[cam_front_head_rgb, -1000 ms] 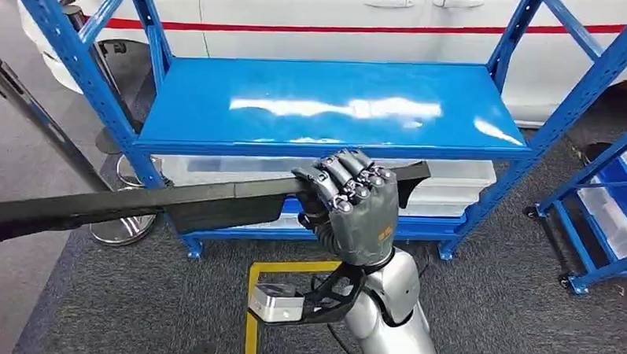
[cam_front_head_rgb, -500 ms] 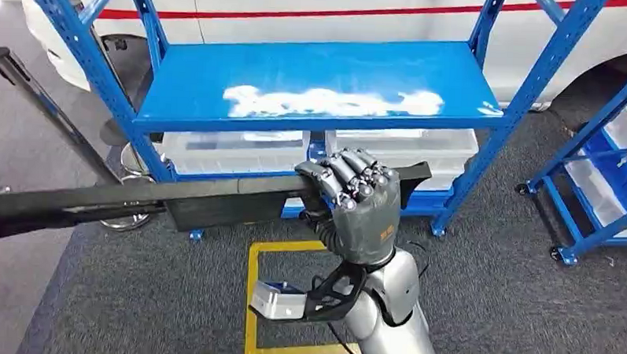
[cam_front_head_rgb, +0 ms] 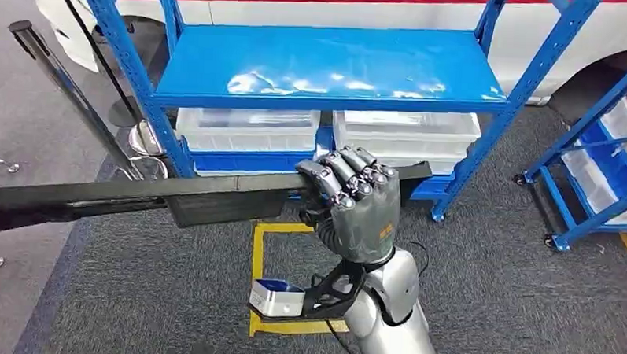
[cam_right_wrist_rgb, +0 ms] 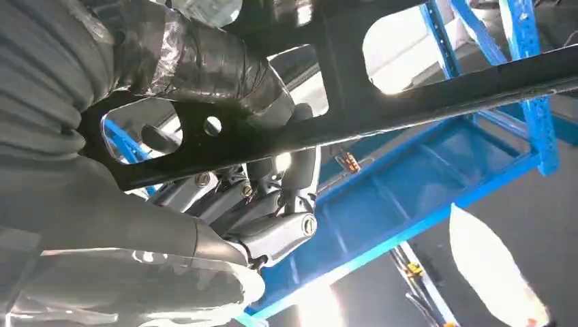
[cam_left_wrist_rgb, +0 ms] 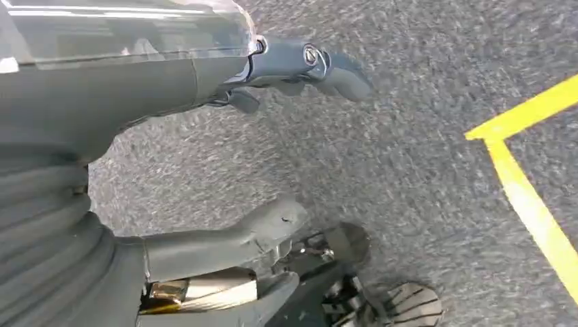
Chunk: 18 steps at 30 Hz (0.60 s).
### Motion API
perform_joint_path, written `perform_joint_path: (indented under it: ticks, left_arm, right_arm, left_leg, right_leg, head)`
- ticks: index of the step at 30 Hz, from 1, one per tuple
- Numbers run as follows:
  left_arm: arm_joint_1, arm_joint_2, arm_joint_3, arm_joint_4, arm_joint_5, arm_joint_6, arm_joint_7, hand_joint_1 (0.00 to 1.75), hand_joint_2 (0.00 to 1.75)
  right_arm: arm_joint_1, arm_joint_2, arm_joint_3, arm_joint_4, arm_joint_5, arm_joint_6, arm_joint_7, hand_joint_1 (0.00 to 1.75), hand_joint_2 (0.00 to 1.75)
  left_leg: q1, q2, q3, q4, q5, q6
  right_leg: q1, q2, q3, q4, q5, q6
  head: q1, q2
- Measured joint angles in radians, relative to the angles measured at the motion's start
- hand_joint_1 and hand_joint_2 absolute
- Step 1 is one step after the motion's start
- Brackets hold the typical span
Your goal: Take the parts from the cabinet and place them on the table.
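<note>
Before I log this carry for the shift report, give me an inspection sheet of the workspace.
Surface: blue rack shelf, top bare.
Job's things: long black part, horizontal, off the rack.
Clutter: clear bins on the lower shelf.
Hands: right robot hand grips the black part; left robot hand holds nothing, over the carpet.
Cables: thin black cable beside the right forearm.
Surroundings: grey carpet with yellow floor tape, white vehicle behind, second blue rack.

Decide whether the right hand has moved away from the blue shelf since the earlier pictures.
Yes. The right hand, gripping the black part, overlapped the blue shelf's front edge a second ago; now it sits below that edge, before the bins. The whole scene shifted, so the robot likely stepped back.
</note>
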Motion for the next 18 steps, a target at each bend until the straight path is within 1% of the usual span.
perform_joint_path:
  ticks: [1,2,3,4,5,6,7,8,10,11,12,13,14,15,16,17,18]
  left_arm:
    - [0.0,-0.002,0.0,0.0,-0.001,-0.001,0.002,0.0,1.75]
    - [0.0,-0.003,0.0,0.0,-0.004,-0.002,0.003,0.0,1.75]
    - [0.001,-0.003,0.0,0.0,-0.007,-0.003,0.005,0.0,1.75]
    - [0.001,-0.004,0.0,0.0,-0.01,-0.004,0.005,0.0,1.75]
    - [0.001,-0.004,0.0,0.0,-0.01,-0.005,0.006,0.0,1.75]
    - [0.0,-0.004,0.0,0.0,-0.011,-0.006,0.007,0.0,1.75]
    - [0.0,-0.004,0.0,0.0,-0.011,-0.007,0.007,0.0,1.75]
    - [-0.003,-0.004,0.0,0.0,-0.012,-0.008,0.007,0.0,1.75]
    - [-0.005,-0.005,0.0,0.0,-0.015,-0.01,0.005,0.0,1.75]
    - [-0.006,-0.005,0.0,0.0,-0.018,-0.011,0.005,0.0,1.75]
    - [-0.006,-0.005,0.0,0.0,-0.019,-0.012,0.005,0.0,1.75]
    - [-0.008,-0.005,0.0,0.0,-0.019,-0.012,0.005,0.0,1.75]
    - [-0.008,-0.005,0.0,0.0,-0.019,-0.012,0.005,0.0,1.75]
    - [-0.008,-0.005,0.0,0.0,-0.019,-0.012,0.005,0.0,1.75]
    - [-0.009,-0.005,0.0,0.0,-0.019,-0.012,0.005,0.0,1.75]
    - [-0.009,-0.005,0.0,0.0,-0.019,-0.012,0.005,0.0,1.75]
    - [-0.009,-0.005,0.0,0.0,-0.019,-0.012,0.005,0.0,1.75]
  right_arm:
    - [0.0,-0.002,0.0,0.003,0.005,0.0,0.002,1.75,1.75]
    - [0.0,-0.003,0.0,0.006,0.008,0.0,0.004,1.75,1.75]
    - [0.001,-0.005,0.0,0.008,0.012,0.0,0.006,1.75,1.75]
    - [0.002,-0.006,0.0,0.01,0.014,0.0,0.01,1.75,1.75]
    - [0.001,-0.006,0.0,0.01,0.018,0.0,0.013,1.75,1.75]
    - [0.001,-0.006,0.0,0.01,0.023,0.0,0.013,1.75,1.75]
    - [0.0,-0.006,0.0,0.01,0.026,0.0,0.014,1.75,1.75]
    - [0.0,-0.006,0.001,0.01,0.026,0.0,0.014,1.75,1.75]
    - [0.001,-0.008,0.001,0.01,0.026,0.0,0.017,1.75,1.75]
    - [0.002,-0.008,0.001,0.01,0.026,0.0,0.017,1.75,1.75]
    - [0.002,-0.008,0.001,0.01,0.026,0.0,0.017,1.75,1.75]
    - [0.002,-0.008,0.001,0.01,0.026,0.0,0.017,1.75,1.75]
    - [0.002,-0.008,0.002,0.01,0.026,0.0,0.017,1.75,1.75]
    - [0.002,-0.008,0.002,0.01,0.026,0.0,0.017,1.75,1.75]
    - [0.002,-0.008,0.002,0.011,0.026,0.0,0.017,1.75,1.75]
    - [0.002,-0.008,0.002,0.011,0.026,0.0,0.017,1.75,1.75]
    - [0.002,-0.008,0.002,0.012,0.026,0.0,0.017,1.75,1.75]
  left_leg:
    - [-0.001,0.0,-0.011,0.002,0.007,0.0]
    - [-0.001,0.001,-0.024,0.006,0.014,-0.001]
    - [-0.001,0.002,-0.037,0.013,0.019,-0.002]
    - [-0.001,0.002,-0.051,0.02,0.023,-0.004]
    - [0.0,0.002,-0.065,0.029,0.026,-0.007]
    - [0.0,0.001,-0.076,0.041,0.027,-0.009]
    - [0.001,0.001,-0.086,0.052,0.027,-0.011]
    - [-0.004,0.001,-0.098,0.062,0.029,-0.019]
    - [-0.003,0.001,-0.103,0.063,0.042,-0.034]
    - [-0.002,0.001,-0.105,0.061,0.05,-0.04]
    - [0.0,0.0,-0.112,0.063,0.048,-0.047]
    - [0.004,-0.001,-0.122,0.081,0.015,-0.052]
    - [0.004,-0.002,-0.137,0.123,-0.037,-0.055]
    - [0.005,-0.002,-0.156,0.193,-0.095,-0.058]
    - [0.006,-0.002,-0.174,0.267,-0.144,-0.06]
    - [0.006,-0.002,-0.182,0.327,-0.172,-0.061]
    - [0.006,-0.002,-0.178,0.356,-0.169,-0.061]
  right_leg:
    - [0.0,0.0,-0.021,0.078,-0.043,0.002]
    - [0.0,0.0,-0.032,0.135,-0.059,0.004]
    - [-0.001,0.0,-0.025,0.155,-0.045,0.005]
    - [-0.003,0.0,0.003,0.132,-0.014,0.006]
    - [-0.006,0.0,0.049,0.073,0.019,0.006]
    - [-0.008,-0.001,0.108,-0.009,0.042,0.005]
    - [-0.008,0.0,0.144,-0.079,0.017,0.002]
    - [0.002,0.002,0.162,-0.104,0.008,0.0]
    - [0.002,0.003,0.155,-0.107,0.01,-0.008]
    - [0.005,0.003,0.151,-0.106,0.016,-0.017]
    - [-0.001,0.001,0.145,-0.115,0.028,-0.032]
    - [-0.001,-0.001,0.138,-0.117,0.038,-0.04]
    - [-0.001,-0.002,0.128,-0.117,0.047,-0.047]
    - [0.001,-0.003,0.117,-0.117,0.056,-0.053]
    - [0.003,-0.004,0.105,-0.116,0.067,-0.054]
    - [0.005,-0.004,0.091,-0.115,0.078,-0.055]
    - [0.007,-0.004,0.077,-0.114,0.089,-0.055]
  head:
    - [0.0,0.0]
    - [0.0,0.0]
    - [0.0,0.0]
    - [0.0,0.0]
    - [0.0,0.0]
    - [0.0,0.0]
    - [0.0,0.0]
    - [0.0,0.0]
    - [0.0,0.0]
    - [0.0,0.0]
    - [0.0,0.0]
    - [0.0,0.0]
    - [0.0,0.0]
    - [0.0,0.0]
    - [0.0,0.0]
    - [0.0,0.0]
    - [0.0,0.0]
